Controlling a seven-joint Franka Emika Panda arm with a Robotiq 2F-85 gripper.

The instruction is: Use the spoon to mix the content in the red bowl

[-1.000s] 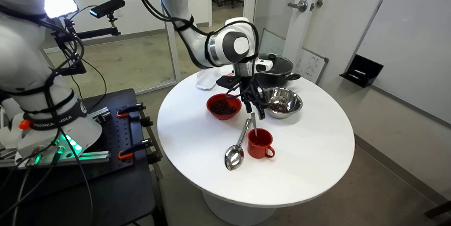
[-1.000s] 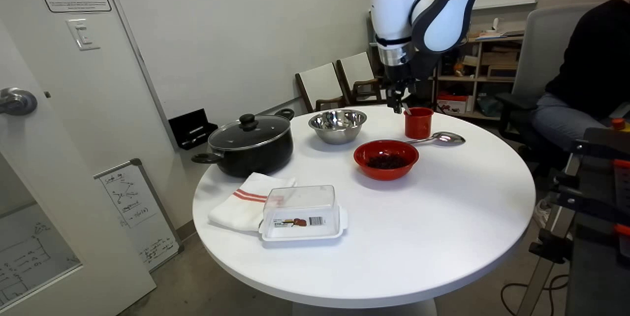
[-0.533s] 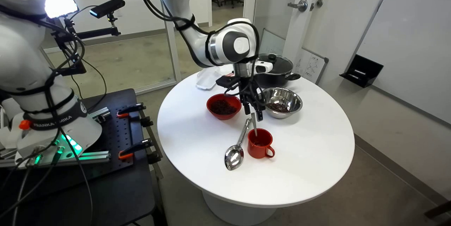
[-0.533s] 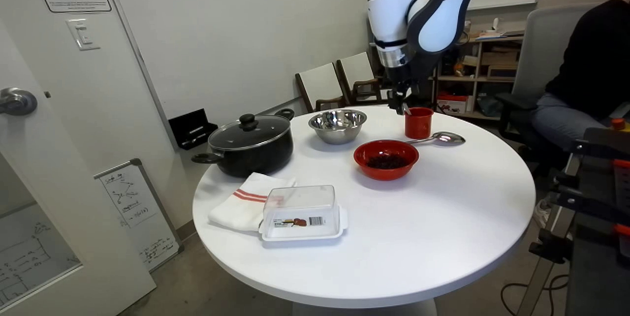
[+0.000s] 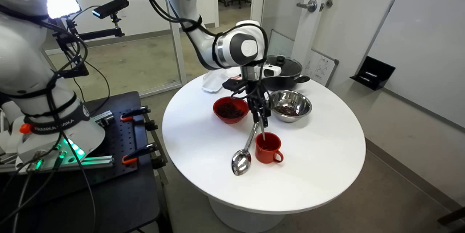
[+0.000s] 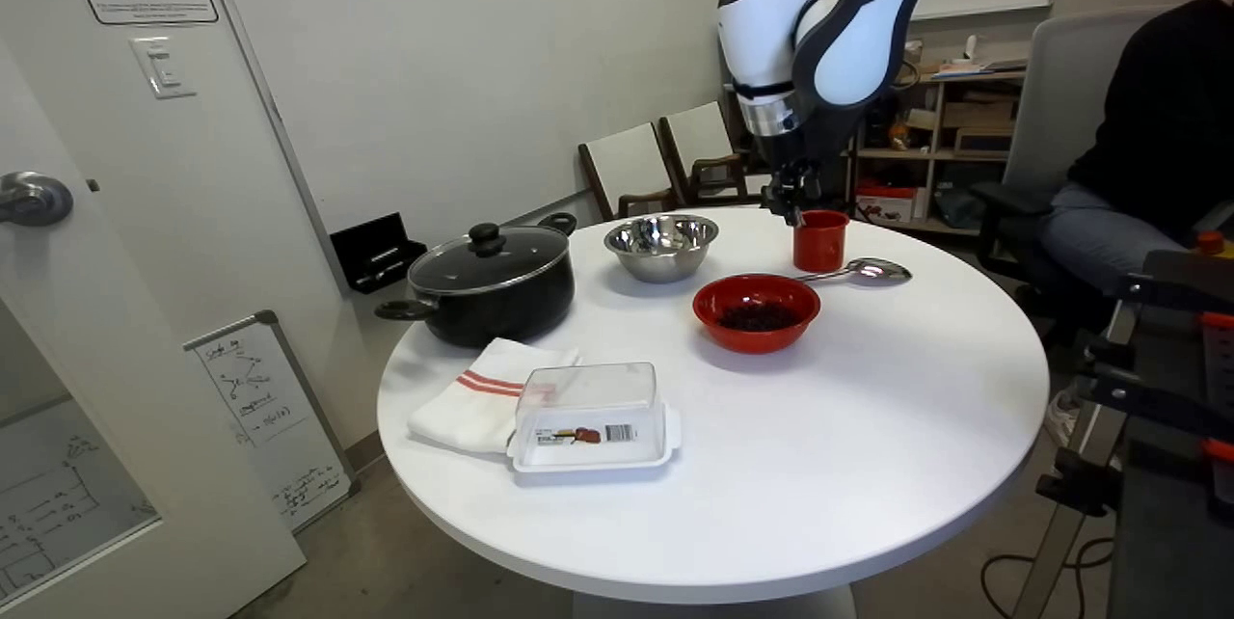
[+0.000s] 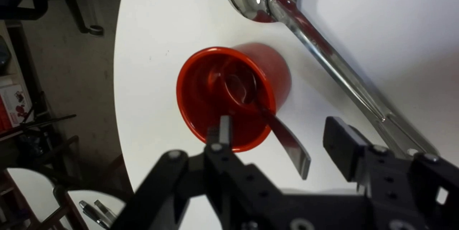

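Gripper (image 7: 279,129): fingers (image 7: 342,147) spread, small spoon (image 7: 278,128) handle between; cup (image 5: 266,156) just beside; big spoon (image 7: 333,64) near, red bowl (image 6: 757,341) farther.

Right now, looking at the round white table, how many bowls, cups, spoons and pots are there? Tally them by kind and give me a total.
Bowls: 2 (red bowl, steel bowl)
Cups: 1 (red cup)
Spoons: 2 (large spoon beside the cup, small spoon tilted inside it)
Pots: 1 (black pot)
Total: 6
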